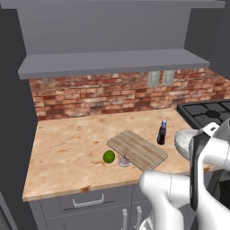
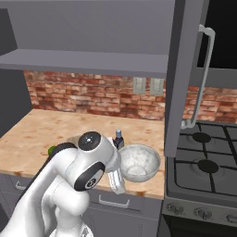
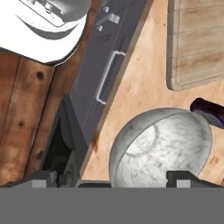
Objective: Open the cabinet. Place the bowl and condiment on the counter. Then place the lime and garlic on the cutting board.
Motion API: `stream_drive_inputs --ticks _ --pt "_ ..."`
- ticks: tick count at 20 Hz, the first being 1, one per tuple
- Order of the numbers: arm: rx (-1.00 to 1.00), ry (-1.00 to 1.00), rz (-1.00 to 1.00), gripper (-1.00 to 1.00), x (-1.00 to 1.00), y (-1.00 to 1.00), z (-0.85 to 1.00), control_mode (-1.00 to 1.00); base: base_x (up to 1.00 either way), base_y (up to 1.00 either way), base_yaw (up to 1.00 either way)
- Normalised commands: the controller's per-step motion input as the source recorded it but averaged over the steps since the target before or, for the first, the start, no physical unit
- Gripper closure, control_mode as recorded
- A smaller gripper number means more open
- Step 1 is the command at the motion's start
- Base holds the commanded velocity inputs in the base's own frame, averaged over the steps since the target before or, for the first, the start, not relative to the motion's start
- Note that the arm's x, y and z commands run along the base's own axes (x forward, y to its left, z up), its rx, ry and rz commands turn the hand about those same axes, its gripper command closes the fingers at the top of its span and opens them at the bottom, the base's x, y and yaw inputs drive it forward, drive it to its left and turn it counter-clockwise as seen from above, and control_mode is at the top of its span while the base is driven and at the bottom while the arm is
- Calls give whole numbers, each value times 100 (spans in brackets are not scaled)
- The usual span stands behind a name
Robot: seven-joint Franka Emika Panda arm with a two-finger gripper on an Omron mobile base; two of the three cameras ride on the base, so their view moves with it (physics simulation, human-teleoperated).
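Note:
The cabinet [image 1: 112,63] stands open, its door [image 2: 181,69] swung out over the stove side. On the counter [image 1: 67,143] the marbled grey bowl [image 3: 162,144] [image 2: 139,162] sits upright near the front edge. Beside it stands the dark condiment [image 1: 161,132] [image 2: 119,138] [image 3: 208,111]. My gripper [image 3: 113,181] hangs open just above the bowl's near rim, one fingertip over the bowl and the other past the counter edge, with nothing held. The lime [image 1: 108,157] and the garlic [image 1: 124,161] lie on the counter, touching the cutting board's [image 1: 137,149] [image 3: 197,43] left front edge.
A black stove [image 2: 208,171] [image 1: 206,110] adjoins the counter on the right, under the open door's silver handle [image 2: 200,78]. Grey drawers with horizontal handles [image 3: 107,76] run below the counter front. A brick wall [image 1: 99,96] backs the counter.

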Motion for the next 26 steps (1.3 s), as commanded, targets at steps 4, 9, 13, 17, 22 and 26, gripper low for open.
stream_drive_inputs --ticks 4,9,13,17,22,26 --pt "-8 -2 0 -100 -36 37 48 -100 0 0 0" --pt "-8 -4 0 -100 -30 42 42 -100 0 0 0" --pt "-8 -4 2 -100 -28 46 32 -100 0 0 0" --pt "-7 -6 5 -100 -33 49 25 -100 0 0 0" --pt "-7 -6 8 -100 -36 48 19 -100 0 0 0" --pt "-3 -10 7 -100 -40 41 5 -100 0 0 0"
